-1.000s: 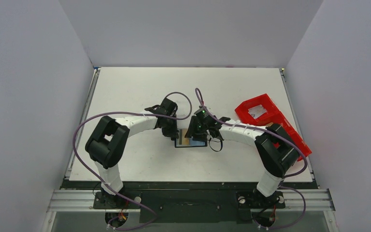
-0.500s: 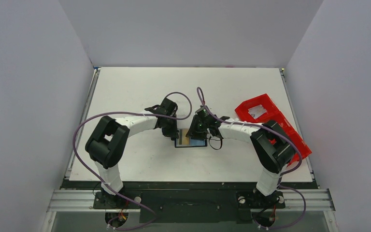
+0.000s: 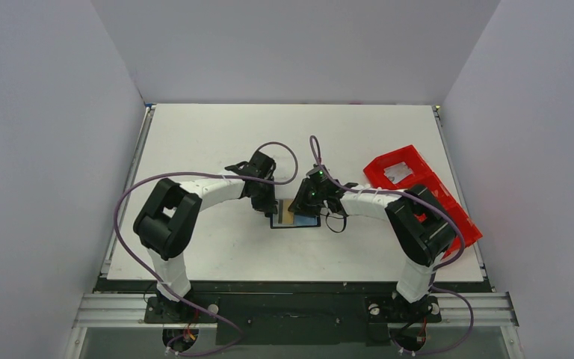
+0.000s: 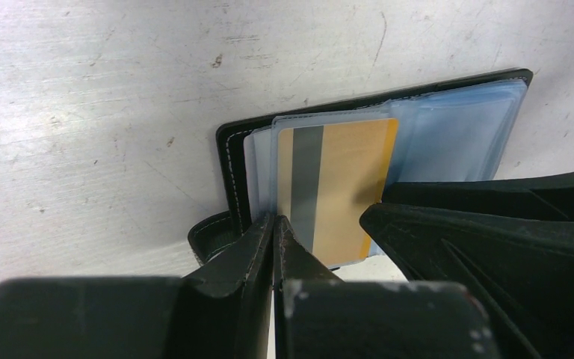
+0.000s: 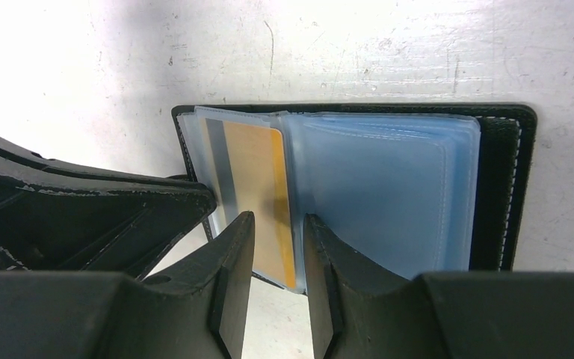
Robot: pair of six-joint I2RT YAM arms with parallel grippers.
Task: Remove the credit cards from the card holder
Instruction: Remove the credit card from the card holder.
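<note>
The black card holder [image 3: 296,219] lies open on the table, its clear blue sleeves facing up [image 5: 389,194]. A gold credit card [image 5: 258,172] with a grey stripe sits in a sleeve on one half; it also shows in the left wrist view [image 4: 344,187]. My left gripper [image 4: 275,221] is shut, its tips pressed down at the sleeve's edge beside the card, next to the black tab [image 4: 209,239]. My right gripper [image 5: 278,224] is open by a narrow gap, its jaws standing either side of the card's yellow edge at the holder's near side.
A red compartment tray [image 3: 418,187] lies at the table's right edge, behind my right arm. The two grippers [image 3: 284,206] meet close together over the holder, nearly touching. Purple cables loop above both wrists.
My right arm's elbow has shifted left and its wrist has edged slightly right, away from the left gripper. The left arm and the holder have stayed put.
</note>
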